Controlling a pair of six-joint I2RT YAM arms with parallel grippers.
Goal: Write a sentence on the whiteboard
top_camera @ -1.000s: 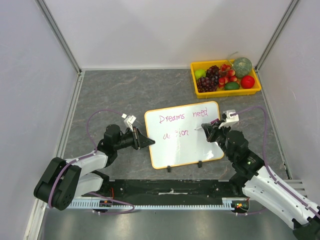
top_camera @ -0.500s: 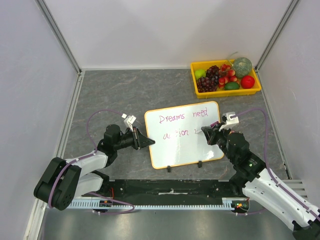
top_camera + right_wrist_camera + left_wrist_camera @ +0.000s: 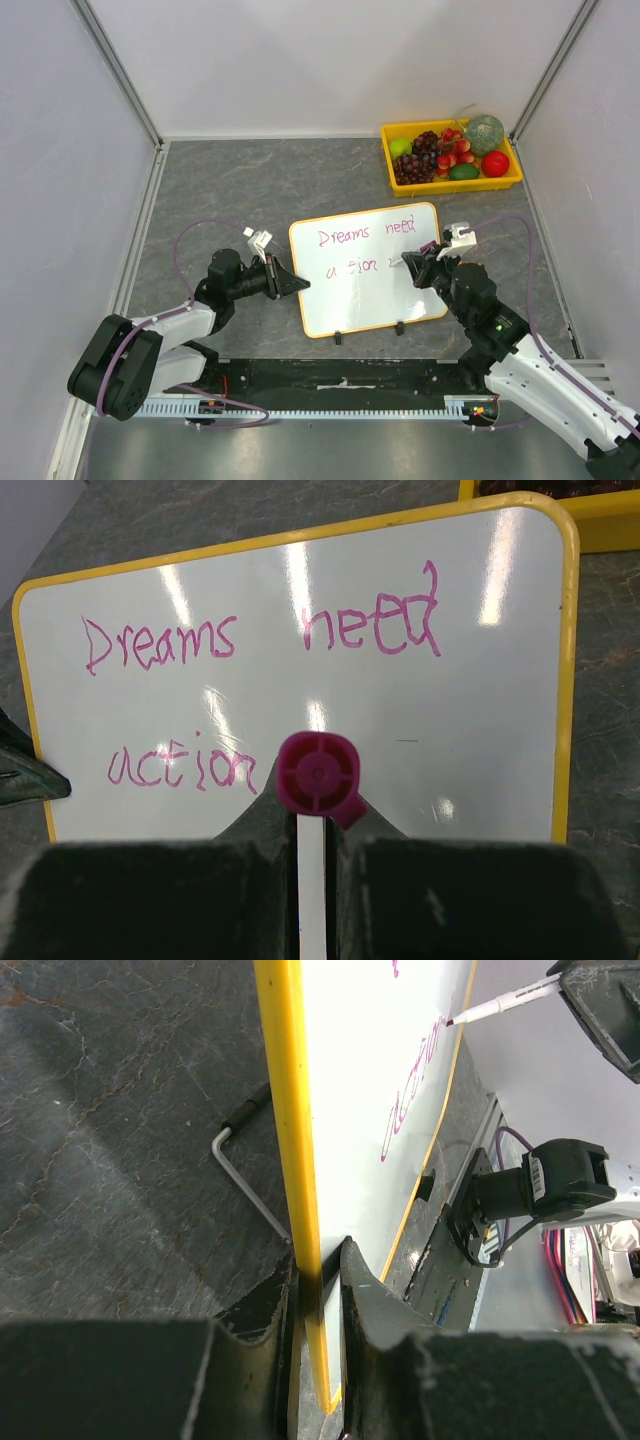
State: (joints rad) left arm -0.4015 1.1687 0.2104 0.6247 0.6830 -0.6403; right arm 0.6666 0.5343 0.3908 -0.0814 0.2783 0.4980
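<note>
A: Left gripper (image 3: 291,283), state?
B: Closed tight on the left edge of the whiteboard (image 3: 365,290), frame pinched between both fingers. Right gripper (image 3: 413,264) is clamped around a marker (image 3: 318,773).

A: Board position?
B: Middle of the bench (image 3: 230,190), towards the near edge, with two black feet (image 3: 338,338) along its near side. It reads "Dreams need action" in magenta.

A: Surface, room?
B: Grey marbled bench top, pale wall panels on three sides. Yellow tray (image 3: 450,186) of fruit in the far right corner.

A: Anything unclear?
B: From above, the right gripper hides the nib. The left wrist view shows it meeting the board right of "action". The right wrist view shows only the marker's magenta butt end. Fruit too small to sort fully.
</note>
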